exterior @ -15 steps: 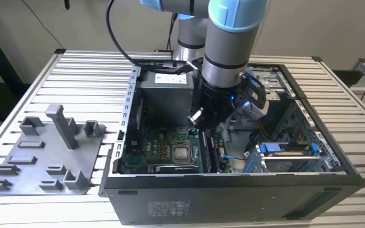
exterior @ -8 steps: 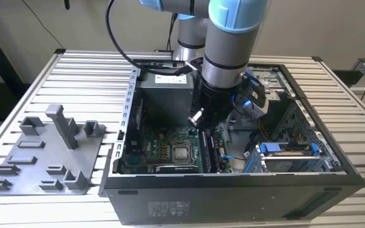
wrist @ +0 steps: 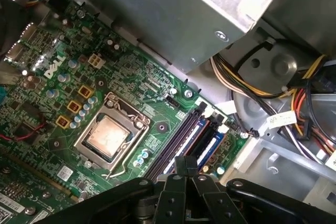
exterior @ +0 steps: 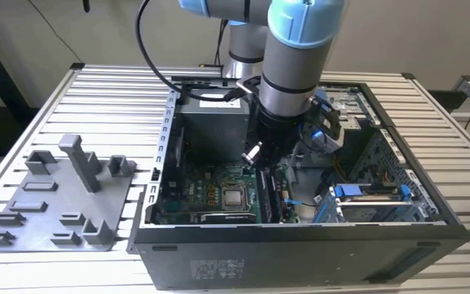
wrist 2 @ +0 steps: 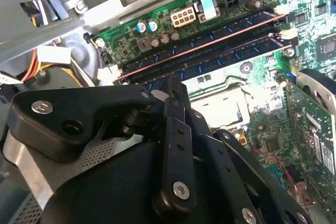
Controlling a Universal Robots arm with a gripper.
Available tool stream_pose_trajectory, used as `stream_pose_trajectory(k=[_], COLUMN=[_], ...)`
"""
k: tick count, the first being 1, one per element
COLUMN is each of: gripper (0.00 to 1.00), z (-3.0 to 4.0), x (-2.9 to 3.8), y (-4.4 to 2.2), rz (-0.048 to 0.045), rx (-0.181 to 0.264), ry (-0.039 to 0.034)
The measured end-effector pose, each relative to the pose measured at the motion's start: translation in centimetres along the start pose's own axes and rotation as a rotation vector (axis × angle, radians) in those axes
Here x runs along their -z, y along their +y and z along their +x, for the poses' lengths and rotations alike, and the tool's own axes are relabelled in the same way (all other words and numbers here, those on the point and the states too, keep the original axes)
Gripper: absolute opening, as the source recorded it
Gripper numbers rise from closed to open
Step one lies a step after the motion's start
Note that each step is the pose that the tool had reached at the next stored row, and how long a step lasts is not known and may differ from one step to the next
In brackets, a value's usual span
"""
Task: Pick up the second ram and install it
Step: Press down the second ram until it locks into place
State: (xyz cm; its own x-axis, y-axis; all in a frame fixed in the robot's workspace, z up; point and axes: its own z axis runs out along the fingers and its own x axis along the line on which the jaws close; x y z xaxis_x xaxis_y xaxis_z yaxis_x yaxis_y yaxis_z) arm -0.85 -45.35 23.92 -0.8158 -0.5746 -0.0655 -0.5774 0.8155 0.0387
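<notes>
My gripper (wrist 2: 176, 95) reaches down into the open computer case (exterior: 300, 245) and is shut, its two black fingers pressed together with nothing showing between them. The fingertips (wrist: 186, 165) hover at one end of the memory slots, beside the processor socket (wrist: 107, 137). The second ram (wrist 2: 210, 44) is a long, dark, narrow stick standing on edge in a slot on the green motherboard; it also shows as a dark strip (wrist: 176, 142) in the first wrist view. Whether the fingertips touch it I cannot tell. In the exterior view the gripper's black body shows below the arm (exterior: 288, 79), its fingertips partly hidden.
The grey power supply (exterior: 210, 125) and its bundle of coloured cables (wrist: 310, 93) crowd one side of the slots. A drive cage with blue tabs (exterior: 366, 193) sits at the exterior view's right. A grey plastic tray with upright posts (exterior: 55, 202) lies outside the case.
</notes>
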Motion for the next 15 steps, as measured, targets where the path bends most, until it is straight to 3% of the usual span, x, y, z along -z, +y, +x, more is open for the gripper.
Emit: stream_pose_trajectory(k=[8,15], gripper=[0.11,0.11], z=[0.09,0.09], x=[-0.06,-0.23], y=[0.03,0.02], rz=[-0.0063,-0.0114], rx=[0.084,0.194], ry=[0.0027,0.013])
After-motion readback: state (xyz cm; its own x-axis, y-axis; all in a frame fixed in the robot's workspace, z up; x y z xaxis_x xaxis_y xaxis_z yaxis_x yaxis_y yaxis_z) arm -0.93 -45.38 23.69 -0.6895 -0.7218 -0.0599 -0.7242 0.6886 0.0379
